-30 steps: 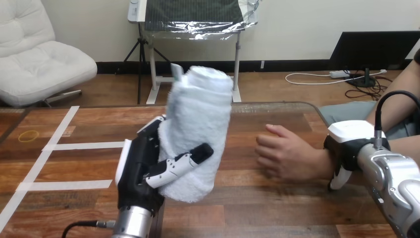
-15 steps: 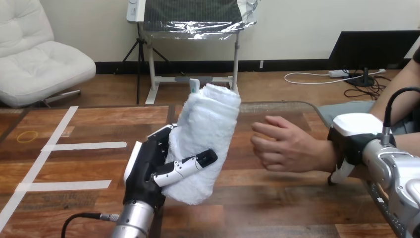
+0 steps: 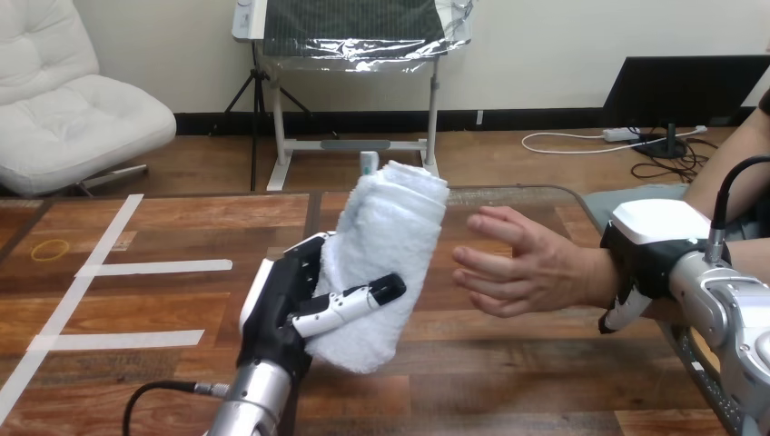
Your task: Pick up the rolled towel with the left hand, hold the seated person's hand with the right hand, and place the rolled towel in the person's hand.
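Head view: the rolled towel is held upright in the left hand, its top leaned slightly toward the view's right. The palm is set against the roll's lower half and a digit is laid across its front, so the hand is clamped on the roll. The lower end is judged clear of the table, though the gap cannot be confirmed. The person's hand is raised to the right of the towel, open, fingers spread and pointed at the roll's upper half; it is near the towel, not touching. The right hand is seated at the person's wrist, over it from the camera side; whether it is closed round the wrist cannot be told. Handling, judged from looks: terry cloth, light, soft, compressible, not fragile, not slippery; the pile is expected to hold well even in a loose clamp. The roll can be expected to sag or unwind if taken by one end only, so a mid-body wrap across the layers is preferred, as seen here. The upper half is free and is the part to be presented into the open palm; release is best delayed until the roll is closed on by the person.
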Robot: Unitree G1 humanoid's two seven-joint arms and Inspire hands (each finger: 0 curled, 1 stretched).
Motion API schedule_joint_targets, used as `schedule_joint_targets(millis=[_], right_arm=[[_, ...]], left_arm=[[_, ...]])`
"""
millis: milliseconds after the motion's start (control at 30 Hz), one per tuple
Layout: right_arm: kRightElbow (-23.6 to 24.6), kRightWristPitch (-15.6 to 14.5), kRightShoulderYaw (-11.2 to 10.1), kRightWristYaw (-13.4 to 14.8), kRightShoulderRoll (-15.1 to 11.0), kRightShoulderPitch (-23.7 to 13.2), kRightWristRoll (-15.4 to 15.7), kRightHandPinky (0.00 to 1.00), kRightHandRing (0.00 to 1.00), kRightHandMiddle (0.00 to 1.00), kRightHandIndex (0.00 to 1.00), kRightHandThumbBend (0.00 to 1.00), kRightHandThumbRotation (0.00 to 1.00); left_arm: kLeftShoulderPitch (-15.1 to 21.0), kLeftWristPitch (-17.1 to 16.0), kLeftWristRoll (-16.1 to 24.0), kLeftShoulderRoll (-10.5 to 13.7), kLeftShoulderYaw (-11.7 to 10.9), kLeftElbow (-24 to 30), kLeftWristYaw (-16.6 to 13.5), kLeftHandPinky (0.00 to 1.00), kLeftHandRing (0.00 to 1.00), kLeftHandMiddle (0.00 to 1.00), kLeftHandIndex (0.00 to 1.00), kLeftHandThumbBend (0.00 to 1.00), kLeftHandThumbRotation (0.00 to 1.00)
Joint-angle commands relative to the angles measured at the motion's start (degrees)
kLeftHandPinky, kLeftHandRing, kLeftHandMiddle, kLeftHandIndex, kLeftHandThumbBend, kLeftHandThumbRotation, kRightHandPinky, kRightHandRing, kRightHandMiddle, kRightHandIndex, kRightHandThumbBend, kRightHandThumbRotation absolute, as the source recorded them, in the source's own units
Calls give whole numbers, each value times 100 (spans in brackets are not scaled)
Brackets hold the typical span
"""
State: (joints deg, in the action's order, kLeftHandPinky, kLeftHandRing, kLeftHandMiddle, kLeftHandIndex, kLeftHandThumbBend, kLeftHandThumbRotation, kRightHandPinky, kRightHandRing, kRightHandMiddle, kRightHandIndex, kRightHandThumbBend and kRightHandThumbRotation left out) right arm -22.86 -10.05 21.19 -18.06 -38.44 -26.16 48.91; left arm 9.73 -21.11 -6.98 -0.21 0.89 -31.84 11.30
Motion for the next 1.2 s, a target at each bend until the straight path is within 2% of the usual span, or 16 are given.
schedule_joint_targets(millis=[0,133,433,667,800,1167], right_arm=[[407,-166,-206,-108,-30,93,-170,16,26,37,40,67,0],[623,-220,-297,-130,-46,151,-209,17,28,38,41,68,0],[983,-382,-440,-265,-43,208,-284,14,23,34,40,69,0],[1267,-358,-572,-230,-61,269,-368,14,23,33,39,71,0],[1367,-389,-588,-259,-61,269,-343,15,24,34,39,72,0],[1671,-335,-660,-219,-90,336,-338,15,23,33,37,72,0]], left_arm=[[794,-27,-17,-74,-74,-95,11,31,37,42,47,79,12],[911,86,45,-123,-56,-147,-77,31,37,42,47,79,11],[1104,207,122,-234,-24,-208,-175,30,37,42,47,77,8],[1305,251,110,-356,-4,-314,-165,29,37,42,47,76,7],[1397,219,89,-423,3,-384,-136,29,37,42,47,76,6],[1655,409,123,-631,86,-451,-163,28,36,42,46,73,3]])
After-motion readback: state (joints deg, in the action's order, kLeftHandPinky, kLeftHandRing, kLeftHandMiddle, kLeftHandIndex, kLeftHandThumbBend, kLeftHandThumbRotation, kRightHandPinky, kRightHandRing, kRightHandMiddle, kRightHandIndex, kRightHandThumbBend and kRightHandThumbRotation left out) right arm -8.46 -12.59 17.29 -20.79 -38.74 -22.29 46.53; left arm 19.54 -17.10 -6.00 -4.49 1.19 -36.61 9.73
